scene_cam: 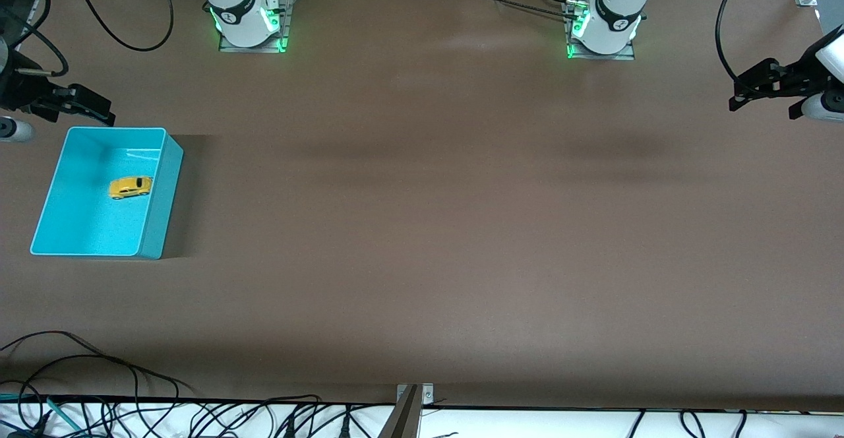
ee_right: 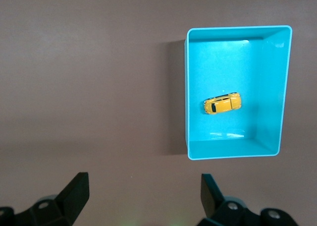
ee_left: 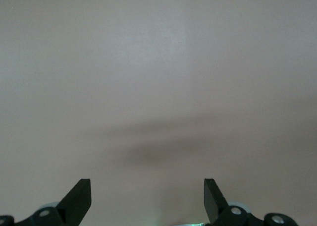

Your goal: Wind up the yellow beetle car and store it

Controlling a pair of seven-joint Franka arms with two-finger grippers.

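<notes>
The tiny rounded yellow toy beetle car (scene_cam: pixel 130 187) with dark windows lies inside the turquoise plastic bin (scene_cam: pixel 160 207), a box with a rectangle shape and no lid. The car sits on the bin's flat floor, near the middle, and it touches none of the walls. The bin stands on the wide brown surface (scene_cam: pixel 461 227) close to the edge at the right arm's end, well away from the middle. Nothing else lies on the brown surface around it. The right claw (ee_right: pixel 143 196) hangs up in the air over bare surface just beside the bin, and its two black fingers (ee_right: pixel 77 191) are spread wide with nothing between them. The left claw (ee_left: pixel 147 198) hangs over bare surface at the left arm's end, by that edge, and it is spread wide and holds nothing too. The left arm looks like it is waiting, while the right arm is moving. The car is already in the bin, so the storing part looks done. You cannot tell from the pictures if the car is wound up. If it is, I think nothing is left to do.
</notes>
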